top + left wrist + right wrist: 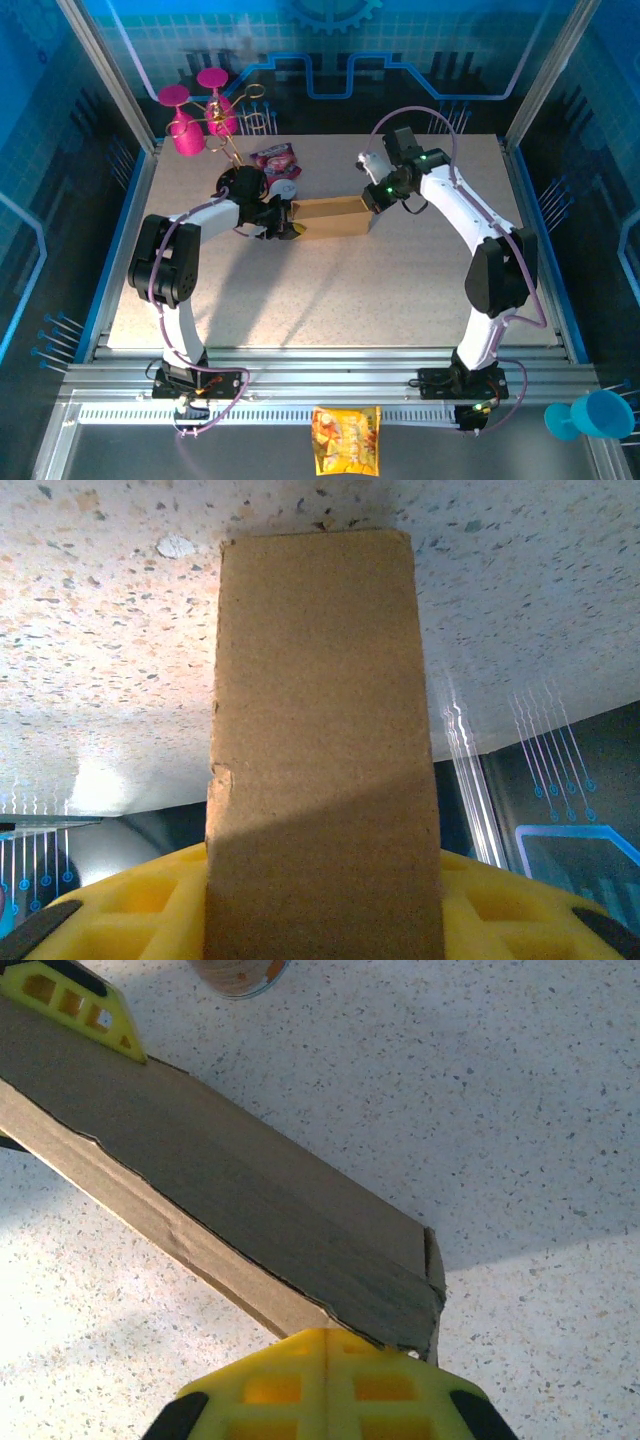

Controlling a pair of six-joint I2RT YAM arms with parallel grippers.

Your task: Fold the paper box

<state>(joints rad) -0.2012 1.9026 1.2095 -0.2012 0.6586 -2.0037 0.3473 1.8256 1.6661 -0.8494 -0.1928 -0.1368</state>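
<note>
Most folding looks done: from above, the paper box (330,216) lies long between my left gripper (285,222) and right gripper (372,198). Left wrist: it runs straight ahead, clamped across its width in my half-spread fingers (150,885). Right wrist: my pads (270,1385), pressed together and empty, nudge its near end, whose flap (432,1278) seems untucked.

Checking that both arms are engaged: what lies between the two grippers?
The paper box, as the top view shows: the left gripper grips its left end and the shut right gripper meets its right end.
</note>
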